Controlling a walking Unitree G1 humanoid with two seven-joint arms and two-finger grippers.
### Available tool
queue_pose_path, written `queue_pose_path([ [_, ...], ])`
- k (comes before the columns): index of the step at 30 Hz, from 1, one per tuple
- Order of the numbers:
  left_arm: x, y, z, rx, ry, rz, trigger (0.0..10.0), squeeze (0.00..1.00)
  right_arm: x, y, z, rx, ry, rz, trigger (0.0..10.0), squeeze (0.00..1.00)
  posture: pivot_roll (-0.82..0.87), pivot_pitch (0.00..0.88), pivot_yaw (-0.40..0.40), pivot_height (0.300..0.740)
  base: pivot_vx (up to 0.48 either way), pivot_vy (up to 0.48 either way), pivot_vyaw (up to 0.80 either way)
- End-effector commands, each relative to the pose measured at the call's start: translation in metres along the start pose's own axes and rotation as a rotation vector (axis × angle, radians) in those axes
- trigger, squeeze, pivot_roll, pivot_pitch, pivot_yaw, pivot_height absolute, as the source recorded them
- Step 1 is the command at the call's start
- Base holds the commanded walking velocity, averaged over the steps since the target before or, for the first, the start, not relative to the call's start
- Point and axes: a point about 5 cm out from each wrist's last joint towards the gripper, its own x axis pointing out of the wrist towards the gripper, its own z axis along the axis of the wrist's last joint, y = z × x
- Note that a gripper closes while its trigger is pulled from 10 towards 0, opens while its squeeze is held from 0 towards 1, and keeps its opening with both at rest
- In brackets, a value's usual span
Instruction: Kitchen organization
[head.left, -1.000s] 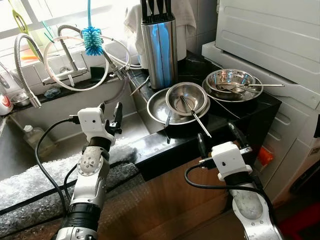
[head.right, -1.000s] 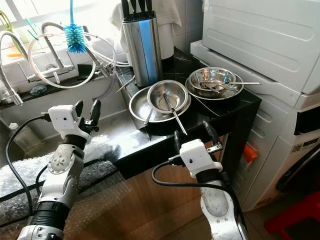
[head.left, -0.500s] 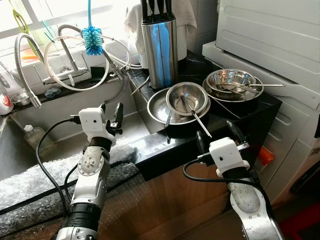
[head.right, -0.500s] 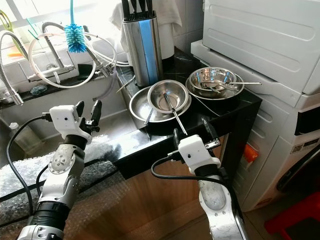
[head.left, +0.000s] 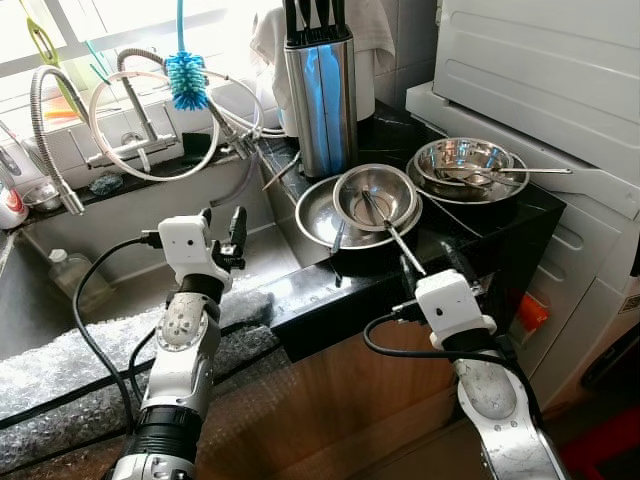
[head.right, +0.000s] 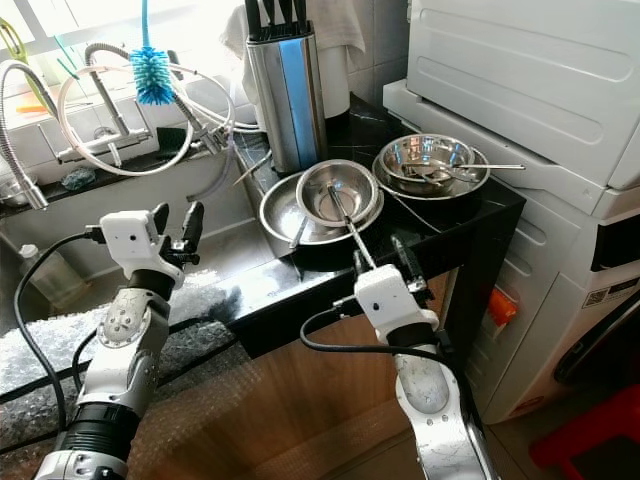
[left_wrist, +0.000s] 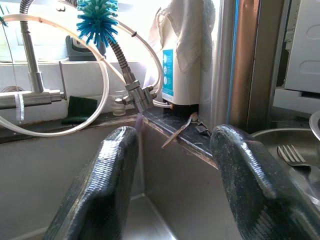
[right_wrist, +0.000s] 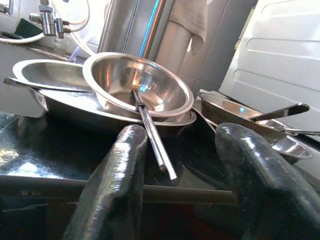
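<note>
Right wrist view: chopsticks (right_wrist: 152, 134) jut toward the open right end effector (right_wrist: 182, 175).

On the counter (head.left: 300, 290), a bowl (head.left: 376, 195) with chopsticks (head.left: 392, 232) sits in a plate (head.left: 318, 215); knife block (head.left: 320, 90) behind, more bowls (head.left: 462, 165) right, sink (head.left: 130, 260) left.

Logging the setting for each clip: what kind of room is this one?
Most likely a home kitchen: a sink with a flexible faucet, a steel knife block on a black counter, and stacked steel bowls holding chopsticks.
</note>
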Motion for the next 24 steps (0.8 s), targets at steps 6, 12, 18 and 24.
queue_pose_path([
  [6,0.0033,0.0039,0.0048,0.021,-0.009,0.008,10.0,0.0,0.0042,0.0036,0.0036,0.005,-0.005,0.016,0.0,0.0,-0.12,0.0,0.152,0.74,0.0,0.0,0.0],
  [12,0.0036,0.004,0.0046,0.022,-0.009,0.01,10.0,0.0,0.0049,0.0037,0.0034,0.006,-0.006,0.017,0.0,0.0,-0.12,0.0,0.152,0.74,0.0,0.0,0.0],
  [18,0.0042,0.0043,0.0052,0.023,-0.013,0.013,10.0,0.0,0.0066,0.0029,0.0047,0.006,-0.012,0.014,0.0,0.0,-0.12,0.0,0.15,0.74,0.0,0.0,0.0],
  [24,0.0044,0.004,0.0052,0.022,-0.015,0.014,10.0,0.0,0.0086,0.0016,0.0053,0.001,-0.017,0.011,0.0,0.0,-0.12,0.0,0.149,0.74,0.0,0.0,0.0],
])
